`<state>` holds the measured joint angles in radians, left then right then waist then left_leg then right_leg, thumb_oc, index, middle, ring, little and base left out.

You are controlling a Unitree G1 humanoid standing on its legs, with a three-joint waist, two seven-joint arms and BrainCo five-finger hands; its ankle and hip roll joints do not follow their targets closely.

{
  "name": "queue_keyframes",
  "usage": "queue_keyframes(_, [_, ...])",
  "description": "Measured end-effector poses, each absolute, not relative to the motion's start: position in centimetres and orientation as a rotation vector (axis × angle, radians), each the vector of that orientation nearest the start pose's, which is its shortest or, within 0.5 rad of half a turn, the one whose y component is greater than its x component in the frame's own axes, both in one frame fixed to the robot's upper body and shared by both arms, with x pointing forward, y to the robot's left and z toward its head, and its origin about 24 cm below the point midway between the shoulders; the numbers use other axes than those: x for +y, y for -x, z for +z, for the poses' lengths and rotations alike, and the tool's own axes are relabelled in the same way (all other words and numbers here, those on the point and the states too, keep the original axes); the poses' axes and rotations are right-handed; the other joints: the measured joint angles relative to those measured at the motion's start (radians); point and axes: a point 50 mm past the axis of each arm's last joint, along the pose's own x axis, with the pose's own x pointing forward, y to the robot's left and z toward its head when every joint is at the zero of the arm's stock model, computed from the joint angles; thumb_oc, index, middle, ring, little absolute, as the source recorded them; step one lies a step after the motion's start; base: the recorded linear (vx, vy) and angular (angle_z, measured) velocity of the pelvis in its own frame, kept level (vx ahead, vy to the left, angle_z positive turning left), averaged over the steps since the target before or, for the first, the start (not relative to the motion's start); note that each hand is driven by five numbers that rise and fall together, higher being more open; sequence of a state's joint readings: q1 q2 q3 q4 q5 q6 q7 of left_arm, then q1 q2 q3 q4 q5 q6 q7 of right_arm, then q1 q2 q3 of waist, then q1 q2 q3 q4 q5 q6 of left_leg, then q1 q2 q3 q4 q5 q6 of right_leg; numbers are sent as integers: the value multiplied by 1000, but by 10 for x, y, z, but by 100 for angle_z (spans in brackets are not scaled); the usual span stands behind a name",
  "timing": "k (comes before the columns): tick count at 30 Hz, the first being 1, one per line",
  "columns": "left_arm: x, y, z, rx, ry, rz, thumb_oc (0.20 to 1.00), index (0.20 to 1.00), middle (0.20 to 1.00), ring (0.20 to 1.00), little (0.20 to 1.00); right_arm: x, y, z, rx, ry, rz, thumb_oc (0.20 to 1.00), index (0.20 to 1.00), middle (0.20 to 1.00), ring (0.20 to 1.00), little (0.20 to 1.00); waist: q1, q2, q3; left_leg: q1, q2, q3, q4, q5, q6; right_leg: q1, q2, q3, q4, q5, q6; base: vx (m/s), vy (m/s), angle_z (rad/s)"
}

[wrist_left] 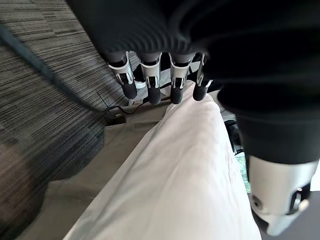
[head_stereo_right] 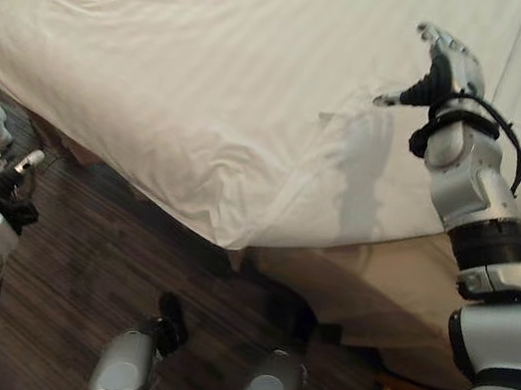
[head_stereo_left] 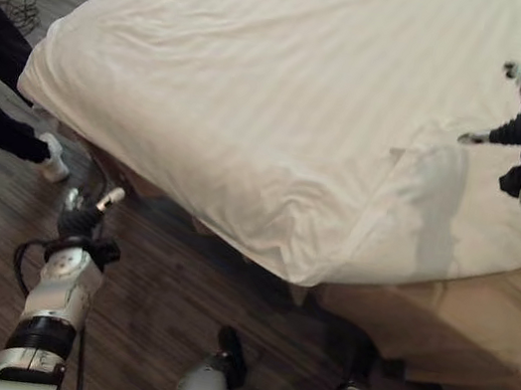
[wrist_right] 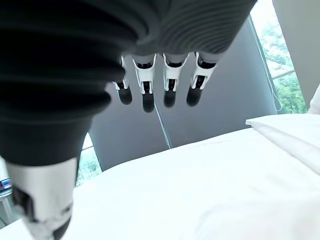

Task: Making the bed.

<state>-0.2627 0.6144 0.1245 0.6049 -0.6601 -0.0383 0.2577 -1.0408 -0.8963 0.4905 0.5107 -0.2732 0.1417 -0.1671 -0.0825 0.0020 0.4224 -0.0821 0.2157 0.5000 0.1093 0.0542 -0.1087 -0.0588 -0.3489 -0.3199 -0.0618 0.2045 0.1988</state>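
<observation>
Bedding was mostly done, you'd judge: the duvet [head_stereo_left: 289, 89] lay spread over the bed [head_stereo_left: 441, 318], its near corner wrinkled. Your right hand [head_stereo_right: 445, 66] hovered above it, fingers relaxed, empty; your left hand [head_stereo_left: 85, 215] hung beside the bed, also loose.

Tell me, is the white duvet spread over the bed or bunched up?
Spread. The white duvet lies flat across the bed, with light wrinkles near its corner, which hangs over the edge.

I can read no text, label, number or sign anywhere from my cameras: the white striped duvet [head_stereo_left: 289, 89] is unmarked cloth, and nothing printed shows on the dark wood-grain floor [head_stereo_left: 145, 336] beside the bed [head_stereo_left: 480, 325].
</observation>
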Motion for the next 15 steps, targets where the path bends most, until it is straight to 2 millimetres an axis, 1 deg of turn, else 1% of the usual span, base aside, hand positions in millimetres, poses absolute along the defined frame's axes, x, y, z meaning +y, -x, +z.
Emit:
queue_keyframes(1, [348, -276, 56, 131, 103, 620, 1000, 1000, 1000, 1000, 1000, -248, -374, 286, -360, 1281, -323, 1000, 1000, 1000, 1000, 1000, 3, 2, 6, -3, 6, 0, -16, 16, 3, -4, 13, -2, -16, 25, -7, 16, -92, -4])
queue_keyframes(2, [346, -278, 56, 130, 103, 608, 1000, 1000, 1000, 1000, 1000, -246, -376, 292, -372, 1287, -327, 1000, 1000, 1000, 1000, 1000, 1, 24, 22, -2, 17, 0, -58, 45, -7, -11, 42, -6, -38, 35, -20, 28, -89, -4])
queue_keyframes(3, [345, -278, 55, 133, 106, 604, 1000, 1000, 1000, 1000, 1000, -245, -377, 295, -374, 1293, -330, 1000, 1000, 1000, 1000, 1000, -4, 40, 31, 2, 24, 0, -83, 63, -9, -13, 56, -10, -37, 35, -23, -4, -83, -6])
queue_keyframes(5, [343, -278, 53, 136, 113, 602, 1000, 1000, 1000, 1000, 1000, -246, -379, 291, -355, 1289, -331, 1000, 1000, 1000, 1000, 1000, -16, 80, 52, 33, 36, 14, -145, 99, -22, -20, 88, -5, -37, 29, -32, -18, -82, -20])
queue_keyframes(6, [342, -279, 53, 134, 117, 600, 1000, 1000, 1000, 1000, 1000, -247, -379, 292, -353, 1288, -334, 1000, 1000, 1000, 1000, 1000, -33, 101, 63, 35, 39, 18, -161, 107, -23, -26, 95, -1, -37, 29, -33, -49, -92, -21])
queue_keyframes(7, [341, -279, 53, 133, 121, 598, 1000, 1000, 1000, 1000, 1000, -247, -379, 291, -349, 1290, -334, 1000, 1000, 1000, 1000, 1000, -43, 110, 68, 35, 39, 20, -163, 109, -21, -28, 96, 1, -37, 28, -33, -95, -78, -20])
queue_keyframes(8, [342, -279, 53, 130, 123, 599, 1000, 1000, 1000, 1000, 1000, -245, -380, 294, -359, 1295, -332, 1000, 1000, 1000, 1000, 1000, -49, 120, 71, 32, 40, 42, -162, 110, -20, -47, 96, 16, -37, 29, -34, -8, -12, -38])
queue_keyframes(9, [342, -279, 54, 125, 134, 601, 1000, 1000, 1000, 1000, 1000, -240, -380, 302, -385, 1303, -334, 1000, 1000, 1000, 1000, 1000, -46, 129, 76, 26, 40, 63, -165, 109, -20, -74, 96, 38, -37, 29, -34, -4, 18, -44])
queue_keyframes(10, [335, -288, 52, 132, 141, 593, 1000, 1000, 1000, 1000, 1000, -233, -381, 311, -420, 1305, -343, 1000, 1000, 1000, 1000, 1000, -62, 150, 86, 13, 37, 70, -181, 111, -19, -97, 96, 52, -37, 33, -38, 35, 29, -27])
queue_keyframes(11, [330, -300, 47, 172, 132, 600, 1000, 1000, 1000, 1000, 1000, -233, -385, 311, -403, 1298, -362, 1000, 1000, 1000, 1000, 1000, -62, 171, 89, 17, 30, 65, -198, 124, -19, -96, 95, 48, -37, 38, -40, -63, 23, -6])
queue_keyframes(12, [325, -308, 44, 210, 127, 596, 1000, 1000, 1000, 1000, 1000, -231, -390, 309, -379, 1298, -362, 1000, 1000, 1000, 1000, 1000, -66, 176, 89, 16, 31, 67, -202, 126, -18, -101, 95, 50, -37, 38, -40, -51, 25, -4])
queue_keyframes(13, [318, -315, 48, 200, 137, 578, 1000, 1000, 1000, 1000, 1000, -226, -393, 304, -369, 1300, -345, 1000, 1000, 1000, 1000, 1000, -71, 175, 90, 12, 34, 70, -202, 125, -19, -108, 97, 52, -37, 38, -40, -51, 25, -10])
queue_keyframes(14, [309, -323, 57, 163, 144, 548, 1000, 1000, 1000, 1000, 1000, -218, -396, 297, -366, 1307, -323, 1000, 1000, 1000, 1000, 1000, -79, 173, 90, 6, 28, 72, -202, 127, -18, -122, 95, 58, -36, 38, -40, -16, 4, -22])
queue_keyframes(15, [299, -334, 67, 137, 137, 507, 1000, 1000, 1000, 1000, 1000, -212, -401, 300, -366, 1283, -332, 1000, 1000, 1000, 1000, 1000, -80, 168, 91, -6, 24, 90, -202, 127, -19, -149, 97, 80, -32, 38, -41, -40, -3, -25])
